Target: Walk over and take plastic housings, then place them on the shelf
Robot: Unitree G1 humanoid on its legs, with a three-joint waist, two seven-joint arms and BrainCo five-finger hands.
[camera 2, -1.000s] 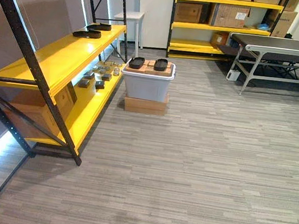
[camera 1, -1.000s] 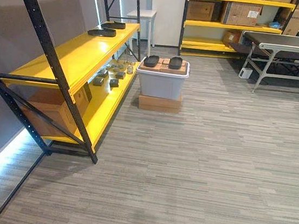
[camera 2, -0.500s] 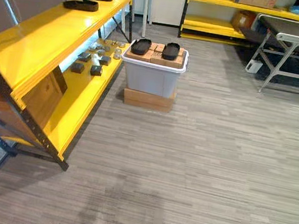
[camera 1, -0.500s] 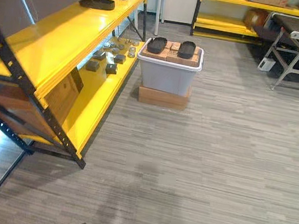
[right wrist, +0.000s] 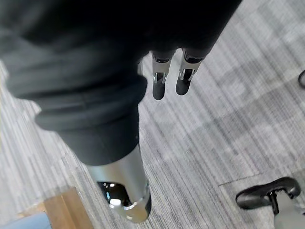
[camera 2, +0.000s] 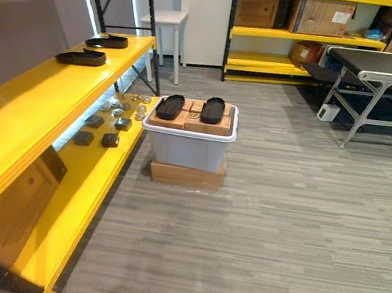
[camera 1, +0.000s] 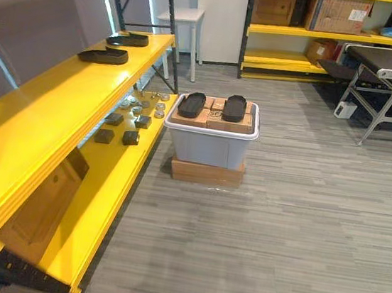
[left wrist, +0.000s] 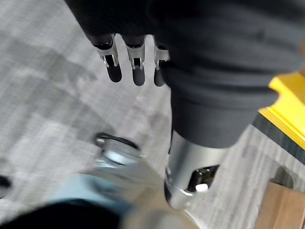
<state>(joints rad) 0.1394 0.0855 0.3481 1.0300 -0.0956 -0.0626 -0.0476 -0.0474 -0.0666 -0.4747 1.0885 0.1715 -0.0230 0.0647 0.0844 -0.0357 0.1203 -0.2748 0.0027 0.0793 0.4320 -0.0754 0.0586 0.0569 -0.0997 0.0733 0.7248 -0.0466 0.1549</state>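
**Housings sit on bin beside shelf**

Two black housings (camera 1: pixel 192 104) lie on cardboard atop a grey bin (camera 1: pixel 209 147), just beside the yellow shelf (camera 1: pixel 51 100). Two more housings (camera 1: pixel 104 55) rest on the shelf's top level. The left hand (left wrist: pixel 138 74) and right hand (right wrist: pixel 159 85) hang over the carpet, fingers relaxed, holding nothing.

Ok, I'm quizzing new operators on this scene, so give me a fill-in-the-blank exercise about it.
On the brown boxes topping the grey bin lie ____ black housings. The yellow shelf carries ____ more on its upper level. The left hand and right hand hold ____.
Missing: two; two; nothing.
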